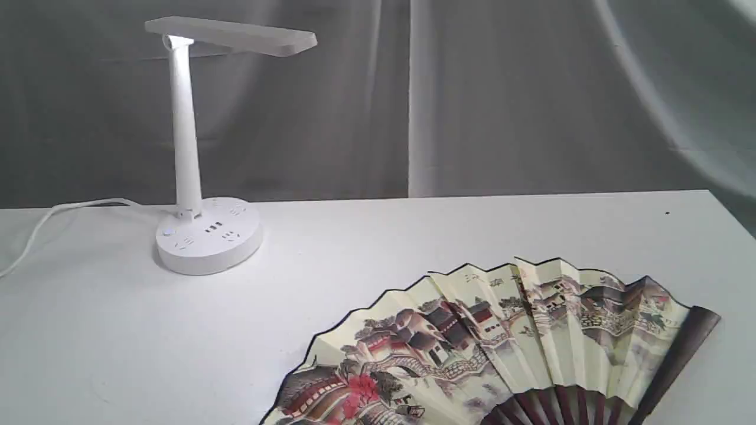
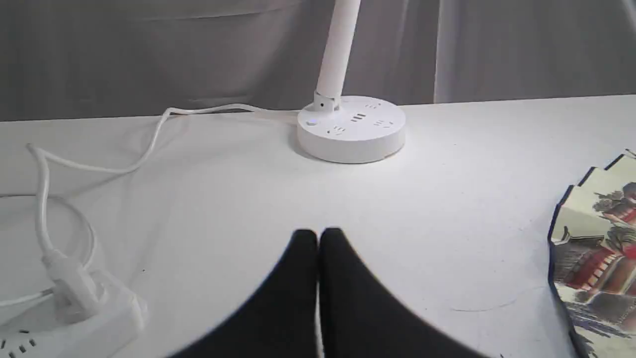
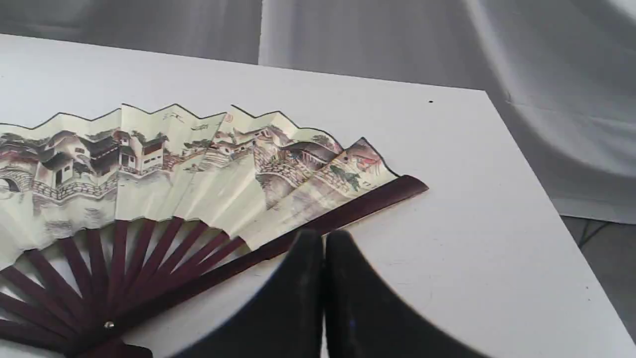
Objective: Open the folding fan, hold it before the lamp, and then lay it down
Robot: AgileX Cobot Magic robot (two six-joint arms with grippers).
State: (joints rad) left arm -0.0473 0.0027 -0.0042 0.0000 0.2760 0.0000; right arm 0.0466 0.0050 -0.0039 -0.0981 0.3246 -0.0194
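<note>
Exterior view: the folding fan [image 1: 502,342] lies spread open and flat on the desk [image 1: 118,342] at the near right, well apart from the lamp [image 1: 208,239] at the far left. The left gripper [image 2: 318,236] is fully closed and empty. The right gripper [image 3: 324,238], also closed and empty, is near the fan's right guard stick.

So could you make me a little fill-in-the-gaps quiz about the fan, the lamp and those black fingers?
1. The fan lies on the table, spread ____.
2. In the overall view, the lamp stands to the ____ of the fan.
3. The left fingers and the right fingers are both ____, holding nothing.
4. The lamp's cord is ____ in colour.
Missing words: open; left; closed; white.
</note>
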